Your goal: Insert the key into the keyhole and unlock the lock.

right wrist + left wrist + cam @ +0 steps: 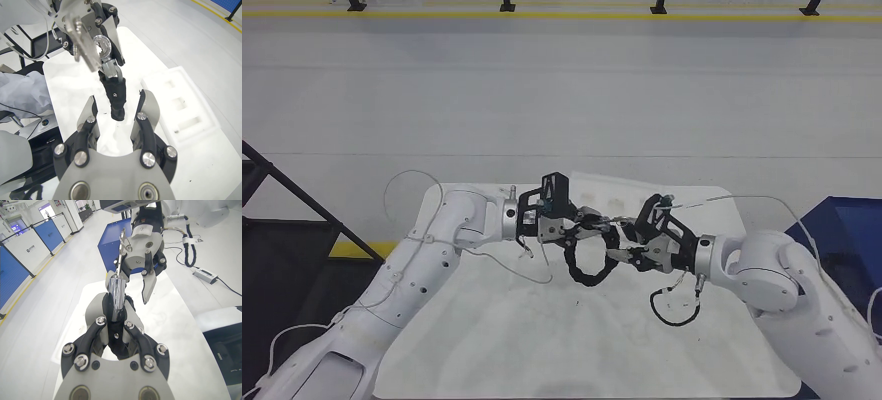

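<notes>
My left gripper [117,300] is shut on the chrome lock cylinder [116,291] and holds it up above the white table [542,340]. The lock's black-sleeved cable [116,98] hangs down in a loop [587,268]. The key [118,264] sits in the keyhole at the cylinder's end, and its ring with spare keys [83,49] sticks out. My right gripper [118,95] faces the lock from the other side. It is open, its fingers [148,289] apart beside the key and touching nothing. Over the table's middle, the left gripper [577,228] and the right gripper [627,252] meet.
A white foam tray [189,113] with rectangular pockets lies on the table beside the right arm. A black cable loop [674,308] hangs from the right wrist. A blue bin [852,230] stands off the right edge, a black frame [282,200] off the left.
</notes>
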Robot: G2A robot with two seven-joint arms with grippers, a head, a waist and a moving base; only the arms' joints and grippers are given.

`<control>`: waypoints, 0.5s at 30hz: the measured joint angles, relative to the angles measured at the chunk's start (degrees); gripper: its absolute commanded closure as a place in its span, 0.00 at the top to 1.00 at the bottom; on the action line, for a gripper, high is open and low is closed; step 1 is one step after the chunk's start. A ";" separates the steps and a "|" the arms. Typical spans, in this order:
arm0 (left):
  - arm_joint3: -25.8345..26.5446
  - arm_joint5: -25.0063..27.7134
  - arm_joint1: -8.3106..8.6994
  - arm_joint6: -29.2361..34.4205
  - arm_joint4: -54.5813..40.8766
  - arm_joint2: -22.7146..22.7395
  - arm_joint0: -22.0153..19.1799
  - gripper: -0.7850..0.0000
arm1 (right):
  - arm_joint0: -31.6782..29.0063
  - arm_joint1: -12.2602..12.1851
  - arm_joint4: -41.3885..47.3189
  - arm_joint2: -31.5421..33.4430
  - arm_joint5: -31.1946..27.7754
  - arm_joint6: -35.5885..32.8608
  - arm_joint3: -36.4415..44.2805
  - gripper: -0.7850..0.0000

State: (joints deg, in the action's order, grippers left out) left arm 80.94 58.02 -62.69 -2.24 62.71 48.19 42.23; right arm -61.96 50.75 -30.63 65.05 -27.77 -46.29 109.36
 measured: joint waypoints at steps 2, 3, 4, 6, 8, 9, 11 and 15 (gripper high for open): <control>-0.10 -0.01 -0.07 -0.55 -0.28 -0.33 -0.10 0.00 | 0.60 0.20 0.23 -0.74 -0.21 0.24 -0.74 0.40; -0.18 -0.01 -0.10 -0.82 -0.44 -0.46 -0.14 0.00 | 0.80 0.28 0.51 -0.99 -0.39 0.39 -1.03 0.24; -0.26 -0.01 -0.12 -1.11 -0.61 -0.59 -0.19 0.00 | 0.97 0.35 0.88 -1.19 -0.65 0.60 -1.33 0.00; -0.48 -0.02 -0.14 -1.74 -0.86 -0.86 -0.35 0.00 | 1.32 0.47 1.45 -1.52 -1.21 0.94 -2.01 0.00; -0.76 -0.02 -0.15 -2.35 -0.99 -0.99 -0.53 0.00 | 1.53 0.55 1.50 -1.65 -1.33 1.09 -2.52 0.00; -0.92 -0.02 -0.14 -2.59 -1.01 -1.01 -0.61 0.00 | 1.55 0.56 1.49 -1.64 -1.27 1.10 -2.69 0.00; -1.35 -0.02 -0.11 -3.06 -0.96 -0.96 -0.76 0.00 | 1.53 0.55 1.23 -1.47 -0.96 0.83 -2.85 0.00; -2.17 -0.02 0.02 -3.72 -0.97 -0.71 -0.91 0.00 | 1.44 0.40 0.27 -1.09 -0.39 -0.96 -2.54 0.00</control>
State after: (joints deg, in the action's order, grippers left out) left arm 78.77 58.00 -62.67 -5.96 61.74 47.47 41.33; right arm -60.52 51.15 -30.37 63.96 -28.17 -47.25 106.82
